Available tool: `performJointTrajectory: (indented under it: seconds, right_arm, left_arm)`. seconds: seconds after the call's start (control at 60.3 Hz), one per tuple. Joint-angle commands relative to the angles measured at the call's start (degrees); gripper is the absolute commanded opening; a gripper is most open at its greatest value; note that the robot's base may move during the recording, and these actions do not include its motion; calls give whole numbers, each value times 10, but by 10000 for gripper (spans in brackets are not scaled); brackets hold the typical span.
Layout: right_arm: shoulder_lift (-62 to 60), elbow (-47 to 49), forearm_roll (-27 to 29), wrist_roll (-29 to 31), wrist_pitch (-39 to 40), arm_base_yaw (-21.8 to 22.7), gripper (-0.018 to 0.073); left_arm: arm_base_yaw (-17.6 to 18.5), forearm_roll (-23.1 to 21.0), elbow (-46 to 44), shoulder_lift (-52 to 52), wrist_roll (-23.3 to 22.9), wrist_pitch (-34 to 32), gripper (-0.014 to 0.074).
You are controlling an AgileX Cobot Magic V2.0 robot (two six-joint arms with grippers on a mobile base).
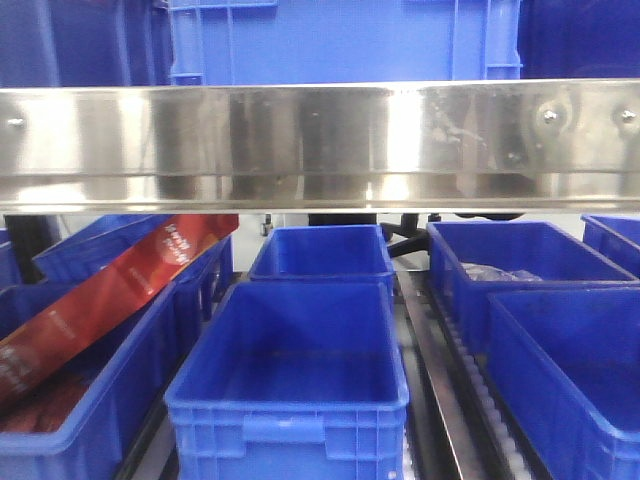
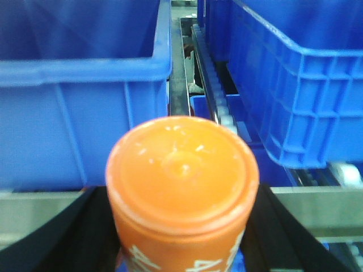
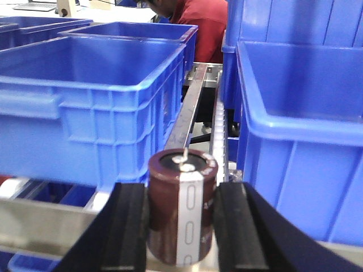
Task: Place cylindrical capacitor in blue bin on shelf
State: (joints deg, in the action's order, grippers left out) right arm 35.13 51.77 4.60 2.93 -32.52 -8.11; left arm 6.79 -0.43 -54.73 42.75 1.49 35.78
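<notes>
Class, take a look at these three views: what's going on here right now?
A two-armed robot faces a stainless-steel shelf loaded with blue bins. Its right gripper is shut on the cylindrical capacitor, held upright in front of the bins, not yet in one. Its left gripper grips an orange-capped container near another bin.

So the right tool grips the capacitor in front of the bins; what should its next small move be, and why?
Probably raise the right tool and ease it toward the blue bin on its right. The cylindrical capacitor is clamped upright, but it faces the gap between two bins and appears below that bin's rim, so releasing now would likely miss.
</notes>
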Motion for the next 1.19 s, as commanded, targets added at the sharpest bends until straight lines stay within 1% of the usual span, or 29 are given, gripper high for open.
performJointTrajectory:
  seconds: [0.0, 1.177]
  right_arm:
    - [-3, 0, -1, 0, 15, 0, -162]
    - [-3, 0, -1, 0, 15, 0, -162]
  left_arm:
    - [3, -1, -4, -2, -1, -13, -111]
    - [3, -1, -4, -1, -1, -12, -111]
